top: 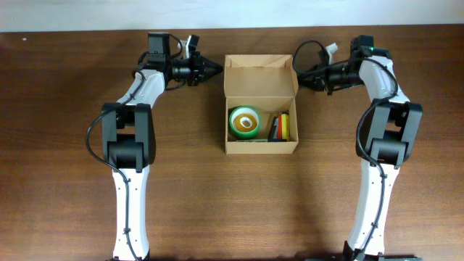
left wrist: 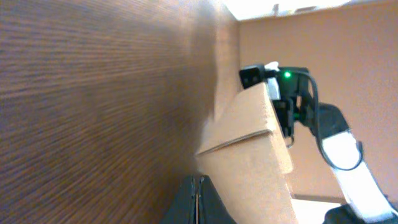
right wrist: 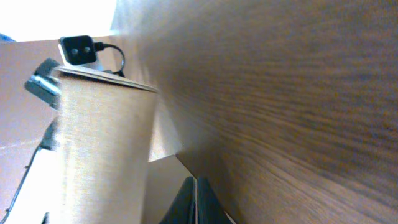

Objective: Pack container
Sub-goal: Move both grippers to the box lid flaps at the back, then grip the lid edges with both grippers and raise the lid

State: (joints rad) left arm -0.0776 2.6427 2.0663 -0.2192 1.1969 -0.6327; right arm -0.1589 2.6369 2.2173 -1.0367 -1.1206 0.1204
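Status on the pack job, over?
Left gripper shut, beside the flap's left edge. Right gripper shut, beside its right edge. Cardboard box open, flap upright, green tape roll inside. Nothing on the flap.

The left arm (top: 129,145) rises from its base, bends at the elbow and turns its wrist inward. The left gripper (top: 212,69) lies level, pointing toward the right gripper (top: 301,75), with its fingers (left wrist: 185,205) pressed together into one narrow tip. The right arm (top: 383,138) mirrors that pose with its elbow behind and outside its gripper and its fingers (right wrist: 183,205) likewise closed, the two tips facing each other well apart.
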